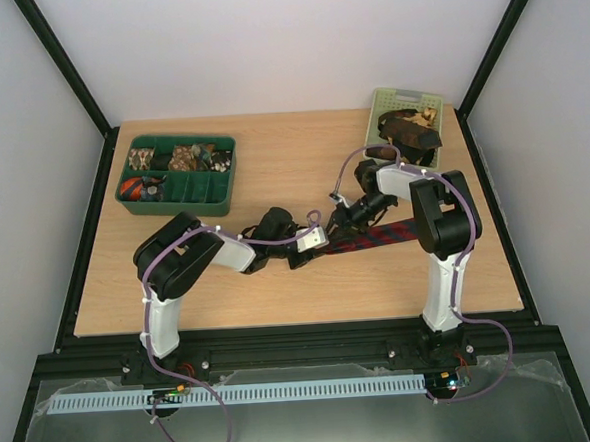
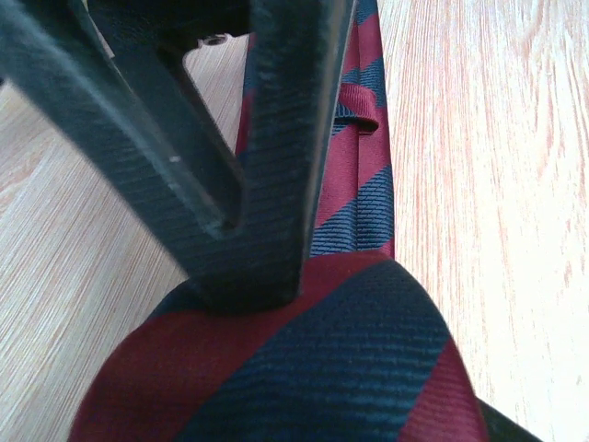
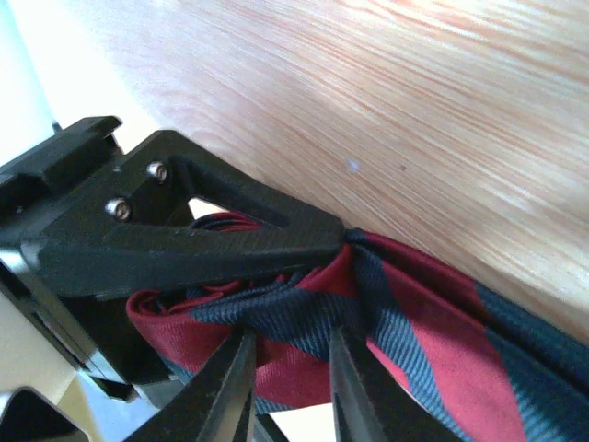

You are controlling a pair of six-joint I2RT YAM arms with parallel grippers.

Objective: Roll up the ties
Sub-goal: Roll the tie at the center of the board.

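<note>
left arm [image 1: 187,258] folded low and reaching rightward, left tool [image 2: 250,276] holding the striped tie's bunched end between its fingers; right arm [image 1: 445,217] bent leftward, right tool [image 3: 290,373] with its fingers parted at that tie, just beside the left tool

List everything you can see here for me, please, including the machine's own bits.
striped tie: one, dark red and navy, lying mid-table
tray: one, dark green, divided, far left
rolled ties: several, brown, red and dark, in the tray
basket: one, pale green, far right
heap of ties: count unclear, dark brown and black, in the basket
table: one, pale wood
left gripper: one, black, shut on the striped tie
right gripper: one, black, partly open at the tie
</note>
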